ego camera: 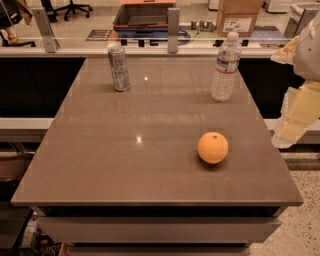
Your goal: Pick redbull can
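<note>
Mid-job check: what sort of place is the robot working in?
Probably an office or lab workspace: a rolling office chair and cardboard box stand behind the grey counter, which holds the redbull can, a water bottle and an orange. The gripper hangs beyond the counter's right edge.

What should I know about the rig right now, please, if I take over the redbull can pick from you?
End effector: at the right edge of the view, beside the table, far from the can.
Redbull can: upright, far left of the table.
Also there: water bottle far right, orange near right.
Done: nothing; the can is not yet grasped.
Left: reach across, grasp the can, lift.
</note>
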Robot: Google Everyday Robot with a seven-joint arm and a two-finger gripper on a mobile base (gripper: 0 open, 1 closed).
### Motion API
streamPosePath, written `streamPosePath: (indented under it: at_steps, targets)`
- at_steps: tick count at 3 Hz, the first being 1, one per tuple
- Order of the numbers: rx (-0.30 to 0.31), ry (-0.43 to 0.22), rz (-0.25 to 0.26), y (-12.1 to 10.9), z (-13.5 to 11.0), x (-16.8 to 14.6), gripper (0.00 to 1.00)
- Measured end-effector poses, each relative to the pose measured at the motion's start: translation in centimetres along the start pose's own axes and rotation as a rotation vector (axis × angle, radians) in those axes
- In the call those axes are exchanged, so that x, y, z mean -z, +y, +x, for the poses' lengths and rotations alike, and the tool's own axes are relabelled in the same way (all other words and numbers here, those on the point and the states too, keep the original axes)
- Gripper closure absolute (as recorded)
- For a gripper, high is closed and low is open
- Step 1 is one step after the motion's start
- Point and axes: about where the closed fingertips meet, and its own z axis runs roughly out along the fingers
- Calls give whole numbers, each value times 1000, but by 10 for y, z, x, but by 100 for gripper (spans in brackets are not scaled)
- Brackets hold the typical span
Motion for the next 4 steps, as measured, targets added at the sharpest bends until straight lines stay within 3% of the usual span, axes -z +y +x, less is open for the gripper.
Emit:
streamPosePath:
  at_steps: [1, 2, 3, 4]
  targets:
    - [1, -81, 17, -16, -23, -14, 0]
    - [-19, -209, 26, -39, -57, -30, 0]
    - [-99, -368, 13, -51, -86, -53, 0]
    - [-217, -547, 3, -52, -124, -73, 0]
